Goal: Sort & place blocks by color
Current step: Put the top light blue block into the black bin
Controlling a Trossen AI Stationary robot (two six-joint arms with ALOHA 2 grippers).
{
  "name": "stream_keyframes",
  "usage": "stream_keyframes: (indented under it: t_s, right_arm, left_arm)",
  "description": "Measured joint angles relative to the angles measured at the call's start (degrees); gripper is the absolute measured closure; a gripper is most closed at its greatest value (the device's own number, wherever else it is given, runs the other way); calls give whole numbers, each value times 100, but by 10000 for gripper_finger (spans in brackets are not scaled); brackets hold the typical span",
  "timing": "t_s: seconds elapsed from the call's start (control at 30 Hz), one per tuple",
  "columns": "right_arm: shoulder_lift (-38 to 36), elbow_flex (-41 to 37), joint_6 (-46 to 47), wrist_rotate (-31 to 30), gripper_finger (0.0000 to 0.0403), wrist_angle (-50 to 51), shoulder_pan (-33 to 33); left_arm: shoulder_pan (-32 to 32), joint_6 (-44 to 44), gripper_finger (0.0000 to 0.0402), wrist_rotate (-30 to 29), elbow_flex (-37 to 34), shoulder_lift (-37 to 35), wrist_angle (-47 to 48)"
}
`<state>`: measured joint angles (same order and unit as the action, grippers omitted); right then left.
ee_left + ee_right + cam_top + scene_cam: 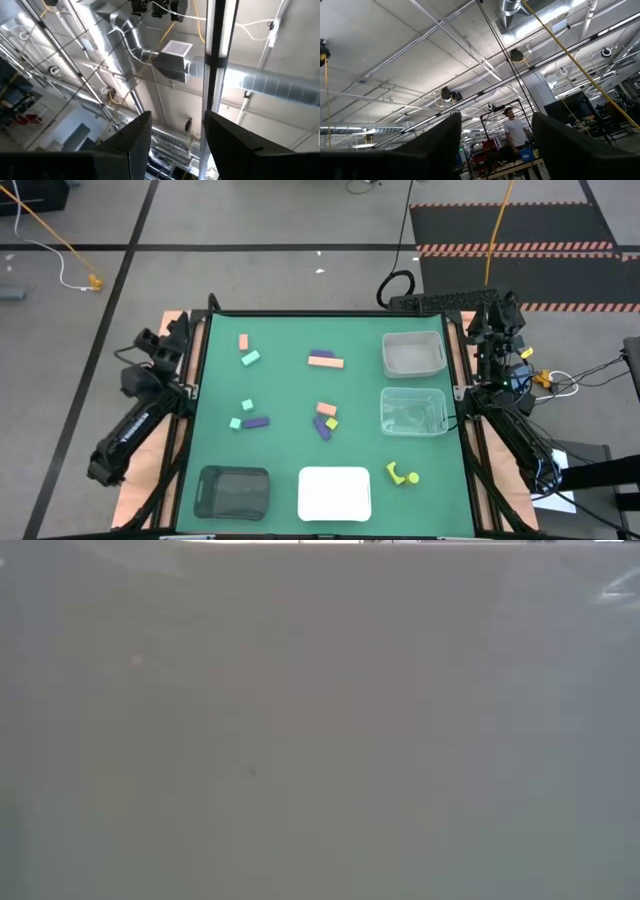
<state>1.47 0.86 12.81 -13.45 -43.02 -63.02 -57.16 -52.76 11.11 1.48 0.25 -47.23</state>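
The blocks lie scattered on the green mat in the high view. There are a salmon-orange piece (243, 341), a mint one (250, 358), and a purple bar against an orange bar (325, 360). Nearer are two mint cubes (241, 414), a purple bar (257, 422), an orange, yellow and purple cluster (326, 420) and yellow pieces (402, 474). My left gripper (178, 117) is folded back at the table's left edge (160, 345), open and pointing at the ceiling. My right gripper (496, 116) rests at the far right corner (497, 320), open and pointing upward too.
Two clear trays (413, 353) (413, 410) sit along the right side. A black tray (232, 491) and a white tray (334, 493) sit at the near edge. The low view shows only a pale grey surface. A person (516, 131) stands far off in the room.
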Motion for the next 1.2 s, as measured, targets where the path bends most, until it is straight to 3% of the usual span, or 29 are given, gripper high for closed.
stream_keyframes:
  t_s: [0.1, 0.23, 0.43, 0.57, 0.8, 1.2]
  right_arm:
    - [1, 0, -1, 0, 167, 0, 2]
    - [0, -1, 1, 0, 167, 1, 0]
    - [-1, -2, 1, 0, 167, 2, 2]
    - [0, -1, 1, 0, 167, 1, 0]
    - [0, 0, 0, 0, 167, 1, 1]
    - [-1, 0, 0, 0, 167, 0, 0]
  left_arm:
    - [85, -140, 220, 54, 251, 128, 5]
    - [180, -73, 220, 676, 771, 445, 327]
    - [240, 282, 220, 1462, 1628, 1062, 1748]
    - [328, 546, 220, 1889, 2124, 1667, 2629]
    - [552, 878, 220, 2500, 2632, 2934, 2795]
    - [1035, 1217, 220, 2534, 2725, 4564, 2957]
